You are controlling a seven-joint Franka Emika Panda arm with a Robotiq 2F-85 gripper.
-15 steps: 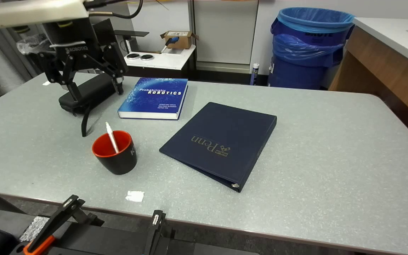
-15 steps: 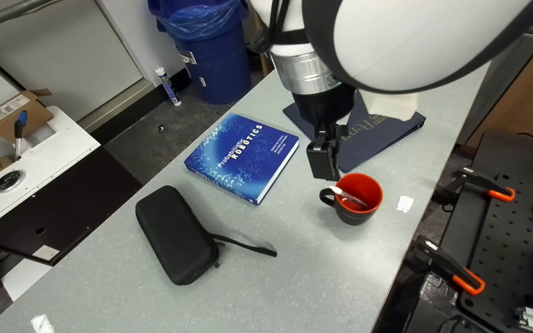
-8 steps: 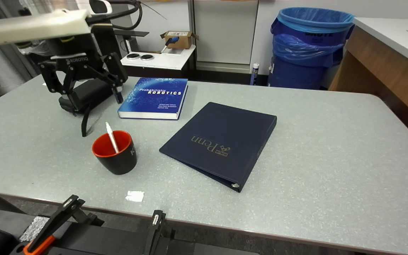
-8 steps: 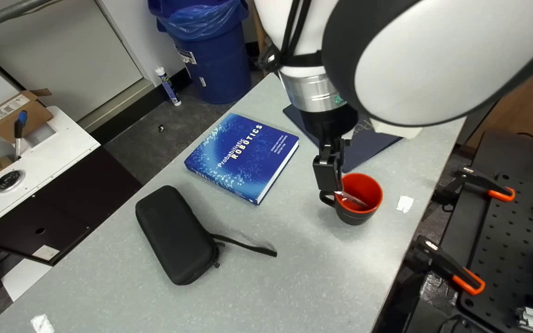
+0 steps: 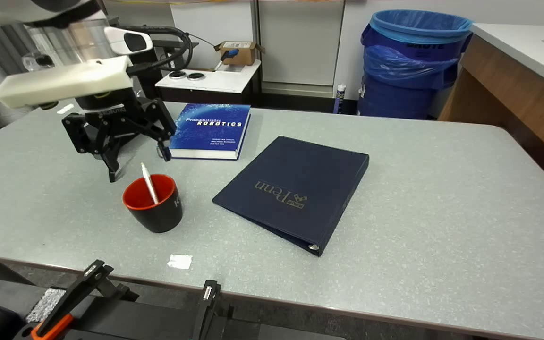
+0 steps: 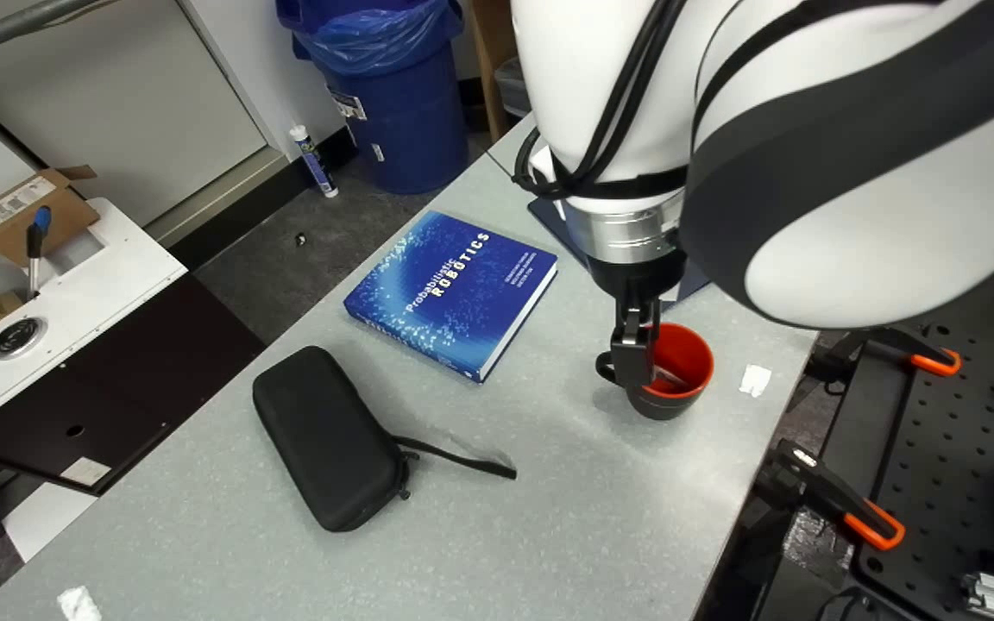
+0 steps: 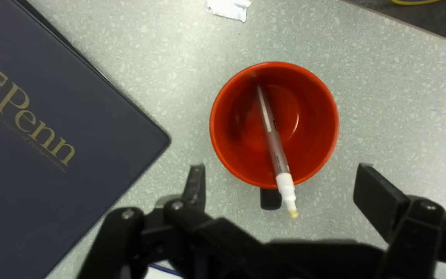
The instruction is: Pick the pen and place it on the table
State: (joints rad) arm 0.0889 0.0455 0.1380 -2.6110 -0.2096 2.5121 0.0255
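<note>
The pen is a thin whitish stick (image 5: pixel 147 179) leaning in a black cup with a red inside (image 5: pixel 158 218). In the wrist view the pen (image 7: pixel 275 145) lies across the cup (image 7: pixel 227 124), its white end sticking out over the rim beside the black handle. My gripper (image 5: pixel 140 169) is open and empty. In the wrist view its fingers (image 7: pixel 281 168) stand apart on either side of the pen's white end, not touching it. In an exterior view a finger (image 6: pixel 632 371) hides most of the pen (image 6: pixel 668 376). The cup stands on the grey speckled table (image 5: pixel 418 226).
A dark blue Penn binder (image 5: pixel 295 184) lies beside the cup. A blue book (image 6: pixel 454 293) lies behind, and a black case (image 6: pixel 329 440) with a strap lies farther off. A white scrap (image 5: pixel 180 261) is near the table edge. Black clamps (image 5: pixel 206 307) stand beyond that edge.
My gripper has come down and closer to the cup, until its fingers are around the level of the pen's upper end. It stays open. The pen and cup have not moved.
</note>
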